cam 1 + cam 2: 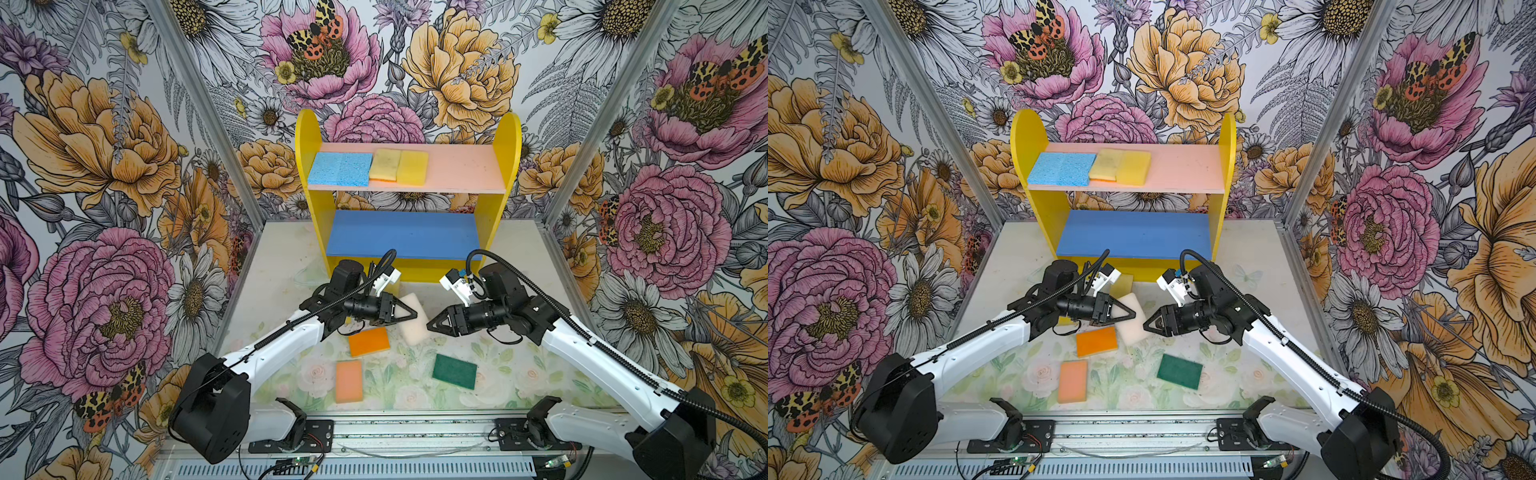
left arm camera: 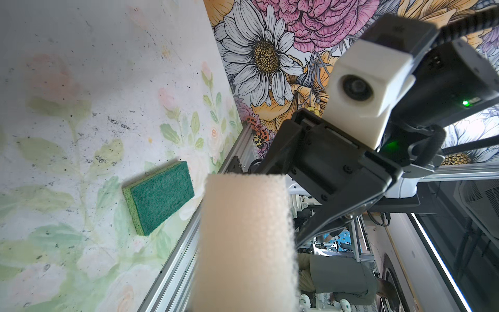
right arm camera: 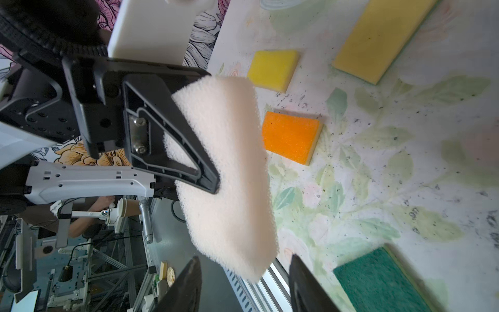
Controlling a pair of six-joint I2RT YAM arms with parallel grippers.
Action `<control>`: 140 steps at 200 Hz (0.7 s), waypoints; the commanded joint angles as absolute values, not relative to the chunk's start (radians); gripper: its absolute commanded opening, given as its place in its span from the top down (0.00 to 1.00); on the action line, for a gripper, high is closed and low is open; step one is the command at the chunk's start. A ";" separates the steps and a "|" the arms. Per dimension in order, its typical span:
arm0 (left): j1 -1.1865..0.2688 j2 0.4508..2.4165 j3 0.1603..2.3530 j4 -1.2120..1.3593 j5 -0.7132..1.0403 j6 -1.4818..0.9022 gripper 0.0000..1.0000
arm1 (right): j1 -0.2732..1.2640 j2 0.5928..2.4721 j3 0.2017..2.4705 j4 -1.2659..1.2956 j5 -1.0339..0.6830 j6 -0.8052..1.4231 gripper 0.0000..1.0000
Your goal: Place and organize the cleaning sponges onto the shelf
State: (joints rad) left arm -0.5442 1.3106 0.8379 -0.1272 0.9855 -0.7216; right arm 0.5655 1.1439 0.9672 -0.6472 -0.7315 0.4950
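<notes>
Less than half done, I'd say. The shelf (image 1: 509, 141) has four of the cleaning sponges lined up on its pink upper board (image 1: 461, 168): two light blue sponges (image 1: 326, 167) side by side, then two yellow sponges (image 1: 412, 167). The blue lower board (image 1: 403, 235) is bare.

The left tool (image 1: 411, 314) is clamped on the cream sponge (image 1: 415, 332), held above the desk (image 1: 515, 257) in front of the shelf. The right tool (image 1: 432, 325) faces it with jaws parted and empty, right by the sponge's far edge, so it looks like a hand-over.

Waiting on the desk are the orange sponge (image 1: 369, 340), peach sponge (image 1: 349, 381), dark green sponge (image 1: 454, 371) and two more yellow ones (image 3: 272, 70).

The desk has a faded flower print speckled with dark crumbs, and loud floral wallpaper (image 1: 104, 145) covers the walls on three sides
</notes>
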 commanded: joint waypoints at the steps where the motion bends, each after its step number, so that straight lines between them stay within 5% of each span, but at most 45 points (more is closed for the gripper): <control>1: -0.532 1.289 0.865 -0.135 1.016 -0.691 0.86 | 0.578 1.160 1.011 -0.641 -0.735 0.486 0.53; 78: -0.520 1.272 0.854 -0.125 1.024 -0.700 0.86 | 0.601 1.198 1.015 -0.640 -0.715 0.499 0.65; 140: -0.514 1.276 0.850 -0.119 1.020 -0.706 0.83 | 0.614 1.200 1.029 -0.637 -0.710 0.505 0.87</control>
State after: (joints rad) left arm -0.5247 1.2934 0.8379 -0.1314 0.9974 -0.7223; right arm 0.6041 1.2018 0.9985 -0.6476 -0.7269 0.5068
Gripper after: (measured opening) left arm 0.156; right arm 0.151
